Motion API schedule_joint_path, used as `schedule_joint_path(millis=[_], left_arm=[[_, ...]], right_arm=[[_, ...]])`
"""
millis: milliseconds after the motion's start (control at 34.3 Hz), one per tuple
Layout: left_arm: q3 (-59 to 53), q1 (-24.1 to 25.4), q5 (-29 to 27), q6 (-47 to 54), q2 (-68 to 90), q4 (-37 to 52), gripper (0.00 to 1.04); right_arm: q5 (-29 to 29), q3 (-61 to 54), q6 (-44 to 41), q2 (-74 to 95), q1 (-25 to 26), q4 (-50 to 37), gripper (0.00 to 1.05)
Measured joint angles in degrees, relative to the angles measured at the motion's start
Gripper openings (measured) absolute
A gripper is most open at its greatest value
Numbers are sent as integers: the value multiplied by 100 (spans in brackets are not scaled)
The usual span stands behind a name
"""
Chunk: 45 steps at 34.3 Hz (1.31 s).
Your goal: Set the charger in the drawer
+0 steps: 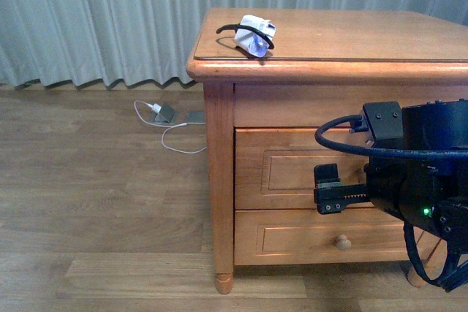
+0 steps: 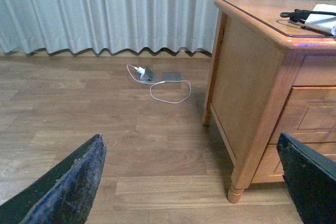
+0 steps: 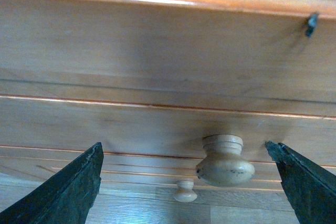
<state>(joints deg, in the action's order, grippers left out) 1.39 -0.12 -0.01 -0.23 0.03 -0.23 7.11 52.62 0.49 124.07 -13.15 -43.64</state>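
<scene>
The charger point(image 1: 256, 36), a small white adapter with a black cable looped round it, lies on the nightstand top near its left front corner; the left wrist view shows the charger point(image 2: 315, 18) at the cabinet's edge. The drawer point(image 1: 289, 169), the upper honey-brown one, is shut. My right gripper point(image 1: 327, 189) hangs open just in front of it. In the right wrist view the drawer's pale round knob point(image 3: 226, 161) sits between the spread fingers point(image 3: 68, 192), nearer one side and untouched. My left gripper point(image 2: 191, 182) is open over the floor beside the cabinet, holding nothing.
A lower drawer with its own knob point(image 1: 342, 241) sits under the upper one. A white-cabled charger with a grey device point(image 1: 164, 115) lies on the wooden floor by the curtain. The nightstand's front leg point(image 2: 236, 192) stands close to my left gripper.
</scene>
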Motion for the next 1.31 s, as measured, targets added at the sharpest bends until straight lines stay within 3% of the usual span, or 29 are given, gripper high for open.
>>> schedule_joint_path(millis=[58, 204, 379, 525, 817, 1313], left_arm=[[0, 0, 0, 0, 0, 0, 98], [0, 0, 0, -2, 0, 0, 98], [0, 0, 0, -2, 0, 0, 98], [0, 0, 0, 0, 0, 0, 98], [0, 0, 0, -2, 0, 0, 98], [0, 0, 0, 0, 0, 0, 98]], right_arm=[[20, 4, 2, 13, 11, -2, 95], [61, 4, -4, 15, 44, -13, 75], [76, 4, -26, 15, 85, -17, 41], [59, -17, -48, 15, 101, -24, 24], [-101, -317, 2, -192, 114, 57, 23], [-977, -2439, 173, -2063, 389, 874, 22]])
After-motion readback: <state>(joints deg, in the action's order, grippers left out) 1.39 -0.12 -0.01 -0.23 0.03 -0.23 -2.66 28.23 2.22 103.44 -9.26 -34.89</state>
